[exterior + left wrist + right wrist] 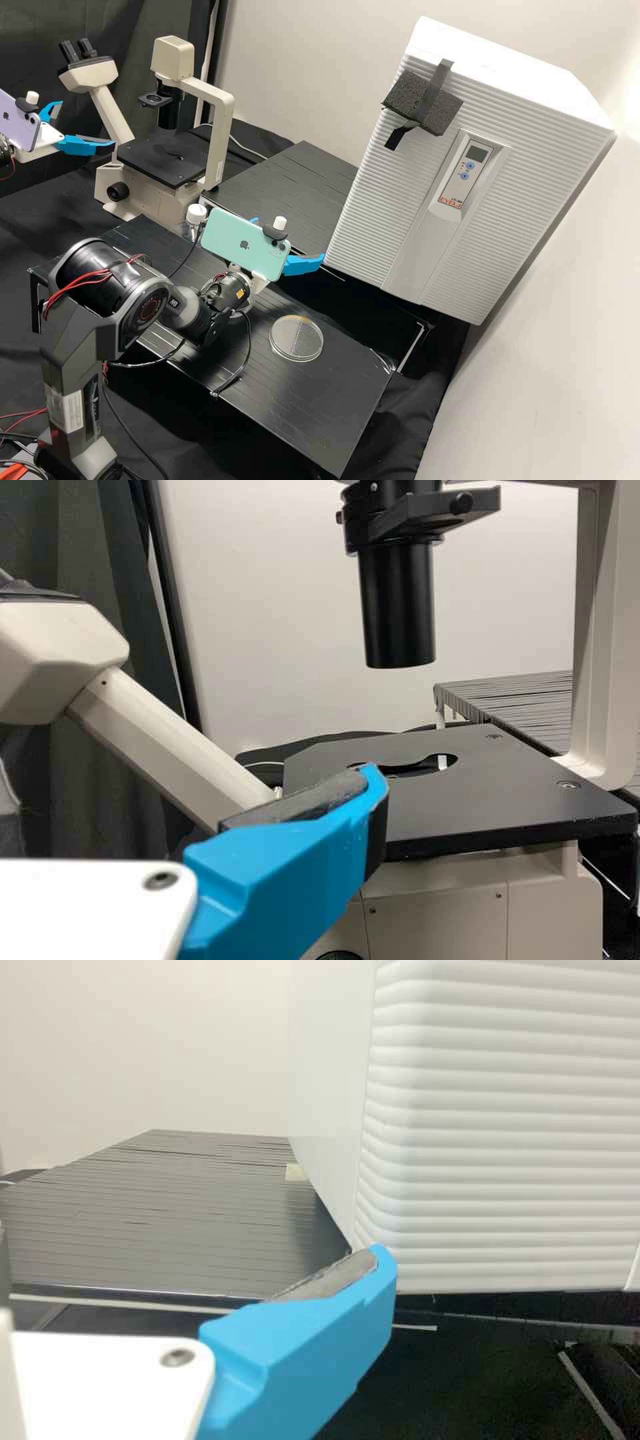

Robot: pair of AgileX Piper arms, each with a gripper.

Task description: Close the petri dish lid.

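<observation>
The petri dish (296,344) lies flat on the black table (333,407), close to the far long edge and nearer the right-hand end than the left-hand end, as seen in the high view. The clear lid (297,331) is over the dish; its rim nearly coincides with the rim below. Full seating of the lid cannot be determined.

Right pincer (291,239): positioned above the table's far long edge, well apart from the dish; its blue fingers are apart. A green phone (244,245) is mounted at its wrist. The right wrist view faces a ridged white cabinet (500,1130).

Left pincer (87,123): positioned at the left of the high view, facing the microscope (220,113), well apart from the dish; its blue fingers are apart.
</observation>
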